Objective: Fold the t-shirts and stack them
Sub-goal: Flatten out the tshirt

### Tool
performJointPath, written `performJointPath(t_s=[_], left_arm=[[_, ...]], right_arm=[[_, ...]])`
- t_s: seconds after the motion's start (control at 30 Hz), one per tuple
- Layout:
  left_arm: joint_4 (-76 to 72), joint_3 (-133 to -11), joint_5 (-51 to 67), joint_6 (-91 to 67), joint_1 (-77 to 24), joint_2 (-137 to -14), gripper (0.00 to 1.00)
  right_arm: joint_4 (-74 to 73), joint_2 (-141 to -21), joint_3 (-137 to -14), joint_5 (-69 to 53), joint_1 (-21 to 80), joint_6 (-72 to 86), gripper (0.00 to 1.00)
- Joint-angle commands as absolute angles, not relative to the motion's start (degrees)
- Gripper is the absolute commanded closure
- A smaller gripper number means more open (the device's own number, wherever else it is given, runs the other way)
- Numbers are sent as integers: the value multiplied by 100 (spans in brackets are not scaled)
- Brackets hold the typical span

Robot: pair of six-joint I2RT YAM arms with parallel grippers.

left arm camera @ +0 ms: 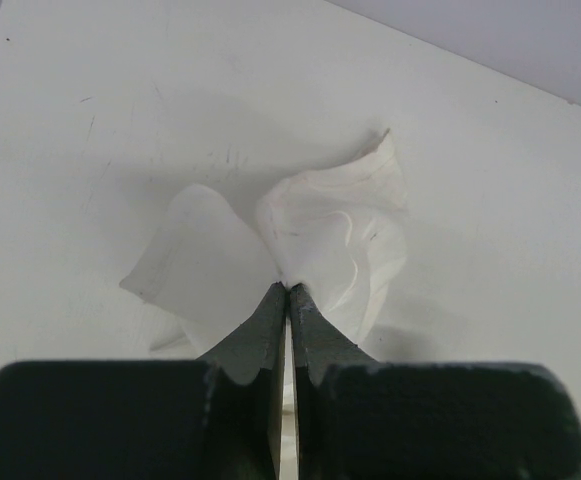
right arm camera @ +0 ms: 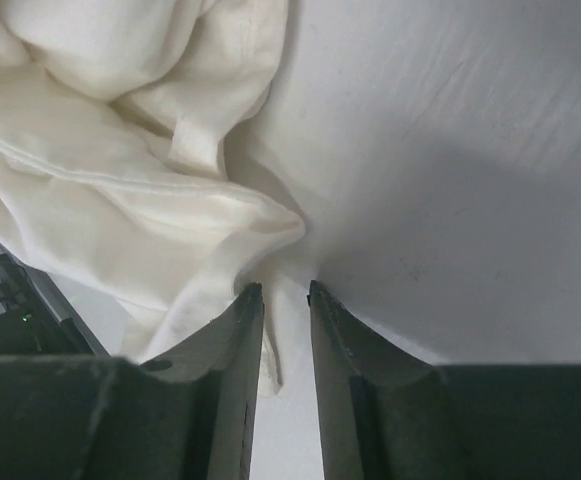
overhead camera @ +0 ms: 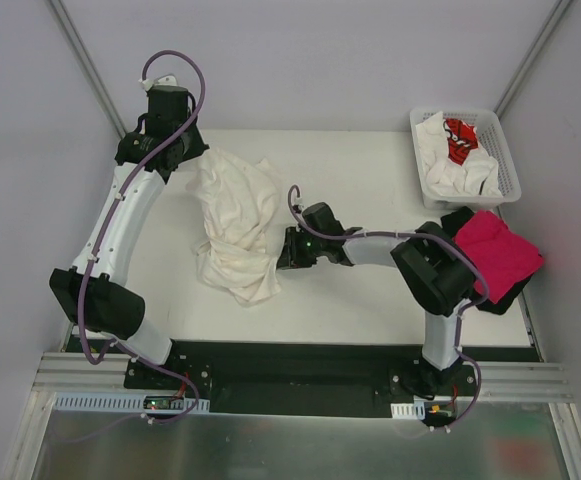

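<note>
A crumpled cream-white t-shirt (overhead camera: 235,225) lies in a heap on the white table, left of centre. My left gripper (overhead camera: 194,160) is at the heap's far left corner, shut on a pinch of the cloth (left arm camera: 330,230), which fans out beyond the fingertips (left arm camera: 288,288). My right gripper (overhead camera: 282,250) rests at the heap's right edge. Its jaws stand slightly apart, with a loose fold of the same shirt (right arm camera: 120,170) lying between the fingers (right arm camera: 282,290), not pinched. A magenta-pink t-shirt (overhead camera: 495,250) lies folded on a black one (overhead camera: 460,222) at the right.
A white lattice basket (overhead camera: 510,150) at the back right holds more white shirts, one with red print (overhead camera: 458,138). The right arm's elbow (overhead camera: 435,270) hangs over the left edge of the pink and black stack. Grey walls close in the table.
</note>
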State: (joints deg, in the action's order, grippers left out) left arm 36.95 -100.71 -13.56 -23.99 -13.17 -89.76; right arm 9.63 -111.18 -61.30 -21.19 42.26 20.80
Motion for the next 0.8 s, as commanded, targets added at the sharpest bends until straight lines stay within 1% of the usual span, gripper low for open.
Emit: performJointPath(t_s=[0.0,0.13,0.33,0.77], left_arm=[[3507,-10116,-1283,-2364,-1327,-8728,100],[3507,-10116,-1292,-2373,-1310,-8719,100],[3516,-10134,-1301,-2373,-1292,-8745,100],[3507,-10204,-1239,-2382,-1266,-8807,100]], right_arm=[[536,-10855,-5608,-1767,4350,1863,69],[615,-10574,-5256,-1775,4412,1951,63],[633,-10152,-4878,-1705,4596,2100,60],[931,-10195,-4685,-1670,5211,2505,60]])
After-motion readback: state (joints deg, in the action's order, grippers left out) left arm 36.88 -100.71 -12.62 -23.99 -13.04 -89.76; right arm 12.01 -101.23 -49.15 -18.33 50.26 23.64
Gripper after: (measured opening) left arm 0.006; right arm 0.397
